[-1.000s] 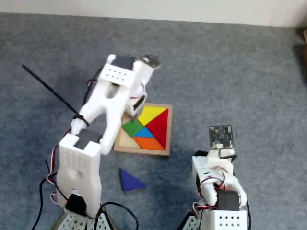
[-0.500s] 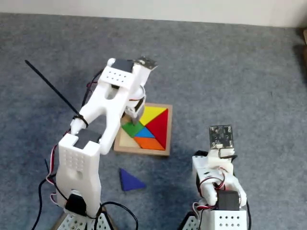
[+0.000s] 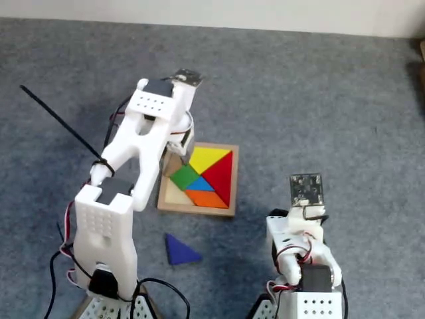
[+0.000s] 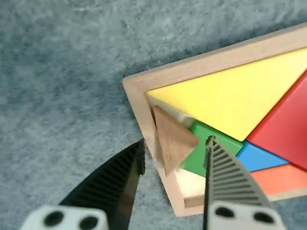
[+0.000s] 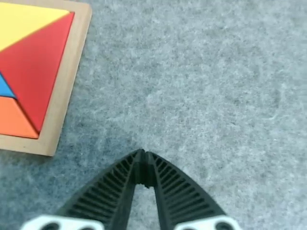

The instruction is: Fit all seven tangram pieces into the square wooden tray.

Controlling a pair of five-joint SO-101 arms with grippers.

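- Left wrist view: the tray [image 4: 201, 64] held flat coloured pieces [image 4: 235, 100]; a tan triangle [image 4: 172, 139] sat tilted at its corner.
- Left claw [image 4: 175, 143] spread above it; right claw [image 5: 143, 155] pressed together.

arms [image 3: 106, 232]: white shells, perforated | cables [image 3: 69, 229]: black, red | end effector [image 4: 175, 143]: black, ribbed

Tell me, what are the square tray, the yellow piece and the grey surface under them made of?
The tray looks like pale unvarnished wood: grain shows along its rim. The yellow piece has a smooth, even, matt coat, probably painted wood, possibly plastic. The grey surface looks like short-pile carpet or felt, fuzzy and fibrous.
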